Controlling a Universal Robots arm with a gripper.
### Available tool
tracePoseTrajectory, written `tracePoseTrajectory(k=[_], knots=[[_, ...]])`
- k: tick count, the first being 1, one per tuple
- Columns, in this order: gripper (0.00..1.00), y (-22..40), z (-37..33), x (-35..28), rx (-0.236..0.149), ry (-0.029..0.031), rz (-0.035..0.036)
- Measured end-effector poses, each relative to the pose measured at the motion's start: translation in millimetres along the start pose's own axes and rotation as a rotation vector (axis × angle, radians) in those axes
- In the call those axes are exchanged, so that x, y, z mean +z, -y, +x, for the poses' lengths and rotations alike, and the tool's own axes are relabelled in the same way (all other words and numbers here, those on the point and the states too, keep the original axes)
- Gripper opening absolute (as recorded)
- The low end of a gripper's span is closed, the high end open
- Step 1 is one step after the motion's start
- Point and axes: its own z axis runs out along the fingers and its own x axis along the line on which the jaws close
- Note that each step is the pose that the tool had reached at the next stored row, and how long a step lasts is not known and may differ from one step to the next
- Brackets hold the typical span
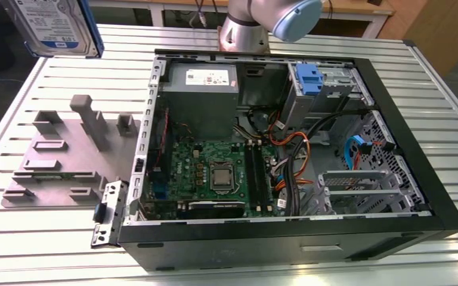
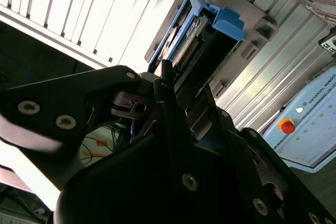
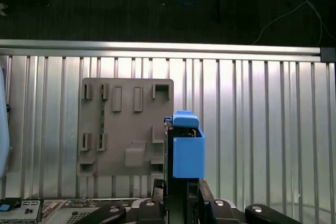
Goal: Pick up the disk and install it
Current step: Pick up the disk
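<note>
Hanging at the exterior view's upper left: the disk (image 1: 54,27), label facing the camera, raised off the slatted table (image 1: 22,89). Lying below it on the table: a grey fixture plate (image 1: 62,155), just beside the open computer case (image 1: 293,238). Sitting inside the case: a grey metal box (image 1: 201,89), a green motherboard (image 1: 213,173), and a blue-tabbed cage (image 1: 309,80) toward the exterior view's right. In the second wrist view the gripper (image 2: 170,80) is pinching the disk edge-on between its black fingers (image 2: 164,103), with the blue bracket pointing away from the wrist.
</note>
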Motion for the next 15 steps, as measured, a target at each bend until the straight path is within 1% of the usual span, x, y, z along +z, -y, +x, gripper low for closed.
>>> tracePoseTrajectory(k=[6,15], knots=[[0.35,12.3,-0.1,-0.6,0.000,0.0000,-0.0001],[0.35,36.2,-0.3,-1.6,0.000,0.0000,0.0000]])
